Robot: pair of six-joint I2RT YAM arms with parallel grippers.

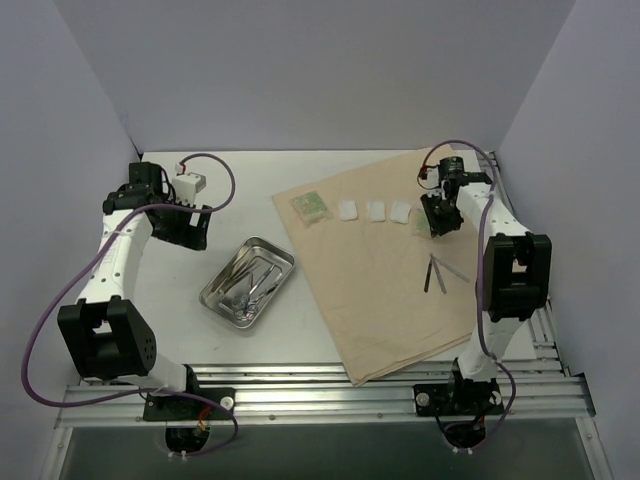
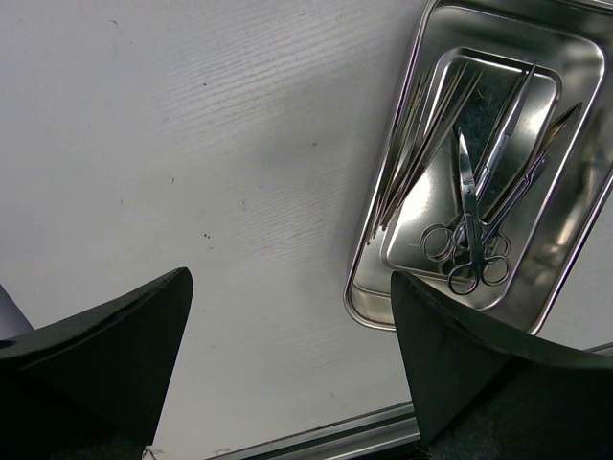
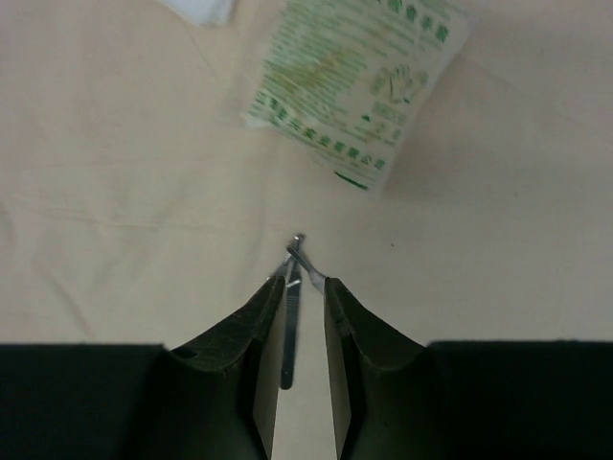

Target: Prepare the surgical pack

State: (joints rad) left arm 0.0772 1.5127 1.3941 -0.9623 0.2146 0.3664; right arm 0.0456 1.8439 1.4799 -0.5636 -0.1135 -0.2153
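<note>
The tan cloth point(image 1: 385, 300) lies spread flat on the right of the table. On its far edge are a green packet point(image 1: 308, 206), three white gauze squares point(image 1: 376, 210) and a second green packet point(image 3: 354, 86). Three thin metal tools point(image 1: 440, 270) lie on the cloth. My right gripper point(image 1: 438, 225) hangs over the cloth with its jaws a narrow gap apart; in the right wrist view point(image 3: 304, 283) the tools point(image 3: 290, 326) show in that gap, not clamped. The steel tray point(image 1: 215, 300) holds scissors point(image 2: 469, 240) and tweezers point(image 2: 421, 144). My left gripper point(image 2: 292, 278) is wide open and empty, over bare table left of the tray point(image 2: 369, 287).
Aluminium rails point(image 1: 320, 385) run along the near edge, also seen in the left wrist view point(image 2: 316, 436). Grey walls close in the left, back and right. Purple cables loop off both arms. A corner of gauze point(image 3: 206, 8) lies next to the packet.
</note>
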